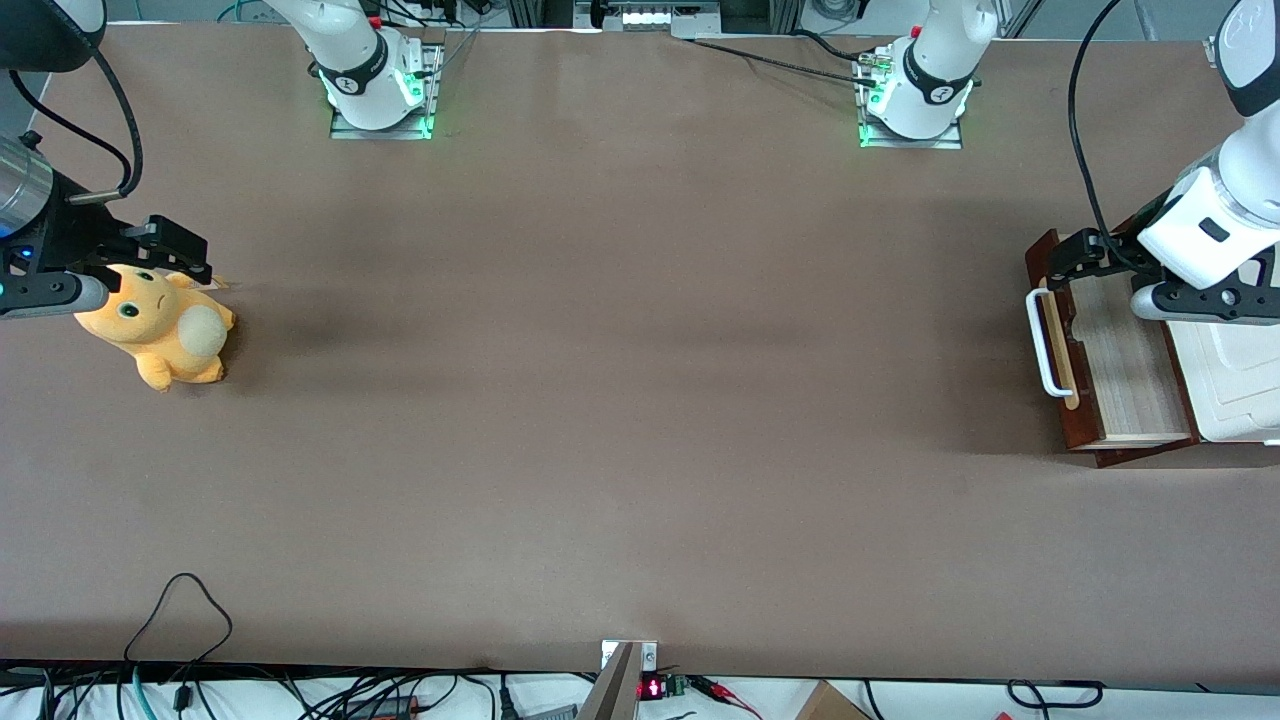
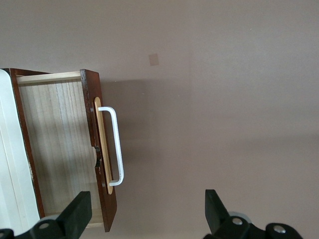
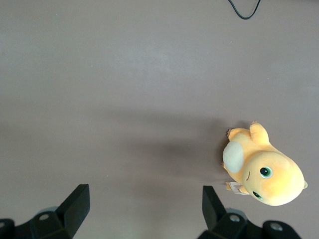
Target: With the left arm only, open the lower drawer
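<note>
While the lower drawer (image 1: pixel 1125 365) stands pulled out from the white cabinet (image 1: pixel 1240 375) at the working arm's end of the table (image 1: pixel 620 400), its pale wood interior lies exposed to view from above. Its dark reddish-brown front (image 2: pixel 99 149) faces the middle of the table and carries a white U-shaped loop handle (image 2: pixel 115 147) mounted on a pale wood strip (image 2: pixel 102 144). Nothing is visible inside the drawer.

The left arm (image 1: pixel 1215 215) reaches in above the cabinet and the drawer. Its gripper (image 1: pixel 1075 255) hangs over the drawer's end that lies farther from the front camera, close to that end of the handle. In the left wrist view the gripper (image 2: pixel 147 211) is spread wide, with nothing held: one finger (image 2: pixel 77 214) shows over the drawer's edge, the second finger (image 2: pixel 214 211) over bare table. The handle sits between the two fingers, nearer the first, and touches neither. The height of the gripper above the handle cannot be determined.

Toward the parked arm's end of the table lies an orange plush toy (image 1: pixel 160 330) with a cream belly patch, on its side. A small tan square mark (image 2: pixel 153 59) shows on the table surface in front of the drawer, well apart from the handle.
</note>
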